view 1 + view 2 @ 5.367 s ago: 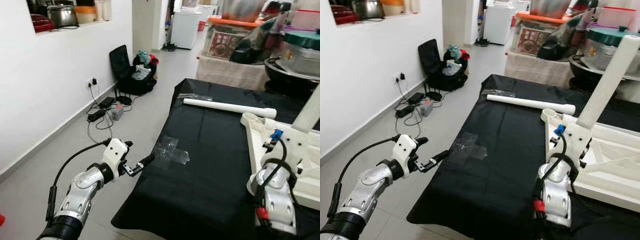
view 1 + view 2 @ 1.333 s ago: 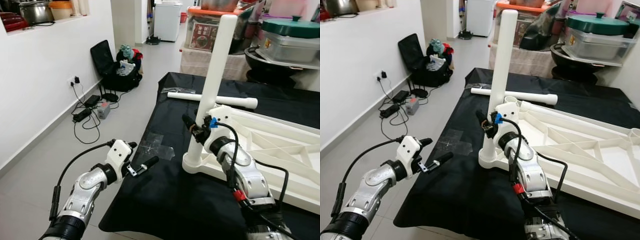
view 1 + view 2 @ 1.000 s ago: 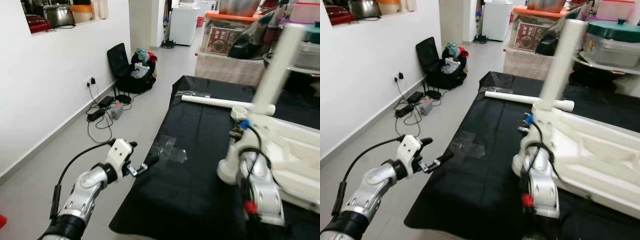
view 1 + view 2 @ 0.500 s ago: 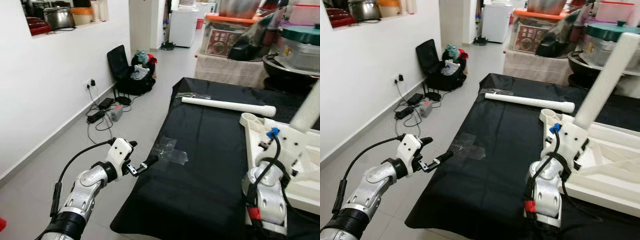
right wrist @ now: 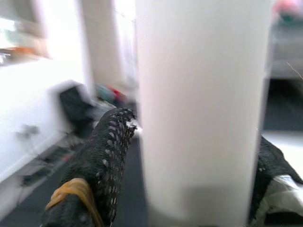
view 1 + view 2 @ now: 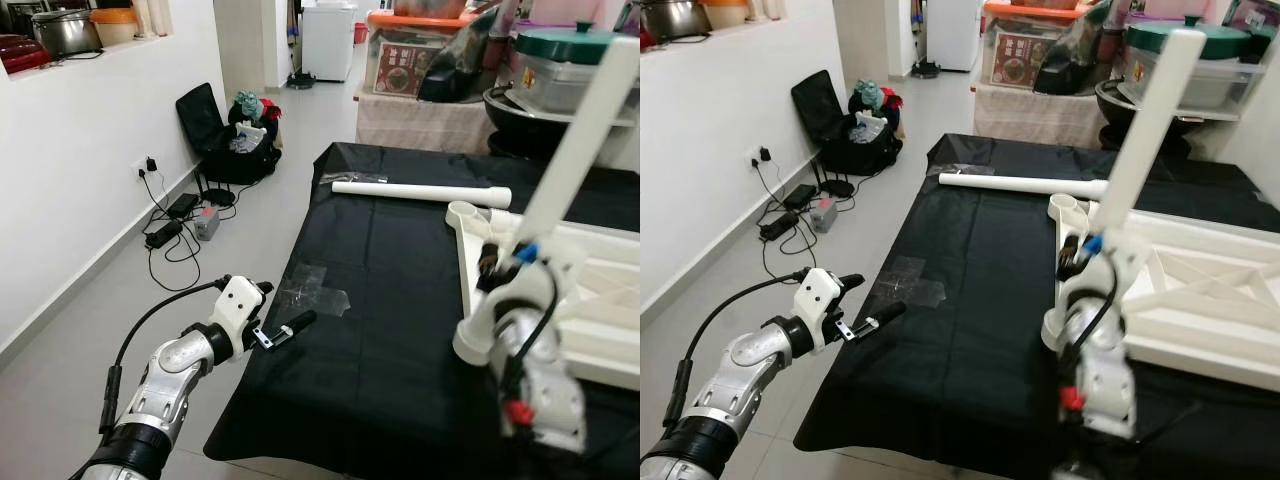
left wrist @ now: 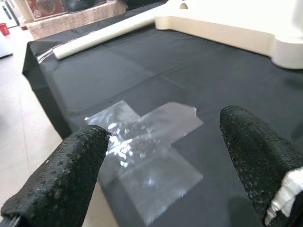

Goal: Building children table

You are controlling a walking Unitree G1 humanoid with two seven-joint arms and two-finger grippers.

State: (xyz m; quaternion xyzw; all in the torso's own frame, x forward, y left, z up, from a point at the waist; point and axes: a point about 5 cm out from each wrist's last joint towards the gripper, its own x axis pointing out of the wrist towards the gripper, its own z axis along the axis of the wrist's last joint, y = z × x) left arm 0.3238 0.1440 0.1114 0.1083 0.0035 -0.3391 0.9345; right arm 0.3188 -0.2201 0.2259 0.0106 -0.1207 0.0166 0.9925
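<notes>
Assembly looks to be at an early-to-middle stage, judging by how the parts lie: the white plastic ribbed tabletop panel (image 6: 1200, 290) rests upside down on the black cloth-covered work surface (image 6: 400, 330), and one white cylindrical table leg (image 6: 1145, 140) already stands in the corner socket nearest the robot, leaning somewhat to the right instead of standing plumb. The right gripper (image 6: 1080, 262) is closed around the lower part of that leg, and the right wrist view confirms it, with a black textured finger (image 5: 102, 161) on each side of the white tube; whether the leg is pressed fully home in its socket cannot be told. A second white cylindrical leg (image 6: 420, 190) lies flat across the far part of the cloth, one end just beyond the panel's far corner socket and not yet fitted, and the round open socket (image 6: 466, 212) at the panel's far corner stands empty. The other corners of the panel run out of sight to the right, so how many legs remain in all is uncertain. The left gripper (image 6: 285, 330) hovers at the near left edge of the cloth with its jaws apart and holding nothing, just beside a crossed patch of clear adhesive tape (image 7: 147, 142) stuck to the cloth. What is left, as a judgement: straighten and seat the held leg, fit the loose one, then any others, and turn the table upright
</notes>
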